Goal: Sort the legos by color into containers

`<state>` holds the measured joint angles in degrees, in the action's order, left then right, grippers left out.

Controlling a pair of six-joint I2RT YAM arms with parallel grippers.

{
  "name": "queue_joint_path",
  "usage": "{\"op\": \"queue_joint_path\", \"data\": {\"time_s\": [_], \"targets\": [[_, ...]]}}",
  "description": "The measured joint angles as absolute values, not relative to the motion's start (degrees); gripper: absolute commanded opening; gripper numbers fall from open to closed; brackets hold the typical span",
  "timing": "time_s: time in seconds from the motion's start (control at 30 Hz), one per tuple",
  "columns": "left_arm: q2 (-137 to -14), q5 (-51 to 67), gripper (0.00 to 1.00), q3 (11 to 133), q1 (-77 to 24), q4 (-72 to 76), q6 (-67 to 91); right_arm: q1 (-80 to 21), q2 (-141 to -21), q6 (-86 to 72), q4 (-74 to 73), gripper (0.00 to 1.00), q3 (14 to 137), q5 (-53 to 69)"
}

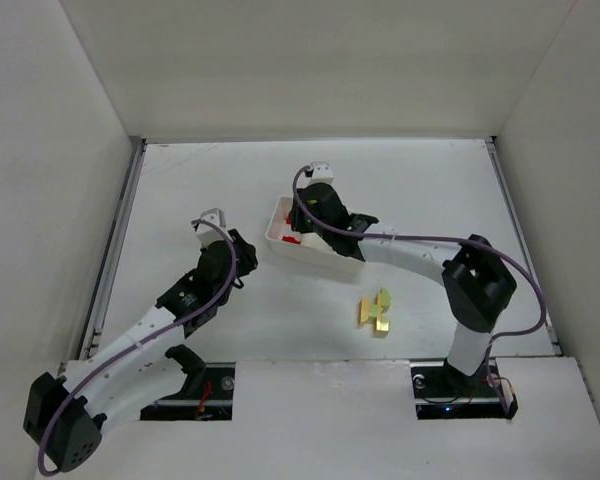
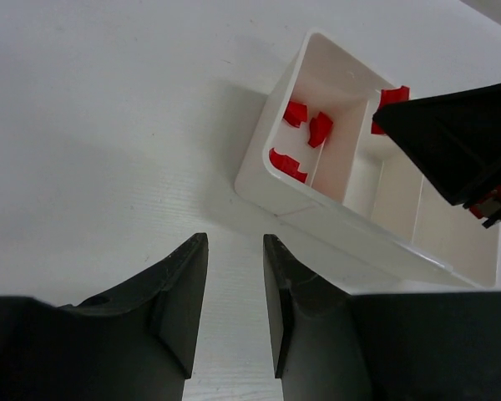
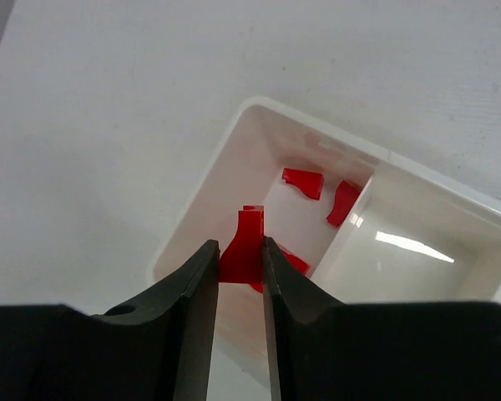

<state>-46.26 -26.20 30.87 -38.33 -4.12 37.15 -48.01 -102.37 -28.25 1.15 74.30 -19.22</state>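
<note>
The white tray has three compartments side by side. Red legos lie in its end compartment. My right gripper hangs over that compartment, shut on a red lego. In the top view it covers the tray's middle. My left gripper sits just short of the tray's corner, its jaws a narrow gap apart with only bare table between them. Red legos show in the nearest compartment. Yellow-orange and pale green legos lie together on the table near the right arm.
White walls enclose the table on three sides. The right arm stretches over the tray from the right. The left arm angles in from the lower left. The other two tray compartments look bare where visible.
</note>
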Motion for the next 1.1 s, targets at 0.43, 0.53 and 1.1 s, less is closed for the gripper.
{"op": "queue_joint_path", "data": {"time_s": [0.43, 0.53, 1.1], "targets": [[-51.7, -24.0, 0.30, 30.9, -42.3, 0.1, 37.4, -46.3, -88.8, -28.4, 1.6, 0.28, 62.2, -18.5], [-52.4, -24.0, 0.31, 30.3, -46.6, 1.0, 37.6, -47.4, -74.8, -30.6, -0.3, 0.20, 50.3, -23.7], [-61.4, -24.6, 0.35, 27.3, -67.1, 8.7, 41.2, -51.9, -67.9, -56.0, -33.0, 0.64, 36.2, -34.3]]}}
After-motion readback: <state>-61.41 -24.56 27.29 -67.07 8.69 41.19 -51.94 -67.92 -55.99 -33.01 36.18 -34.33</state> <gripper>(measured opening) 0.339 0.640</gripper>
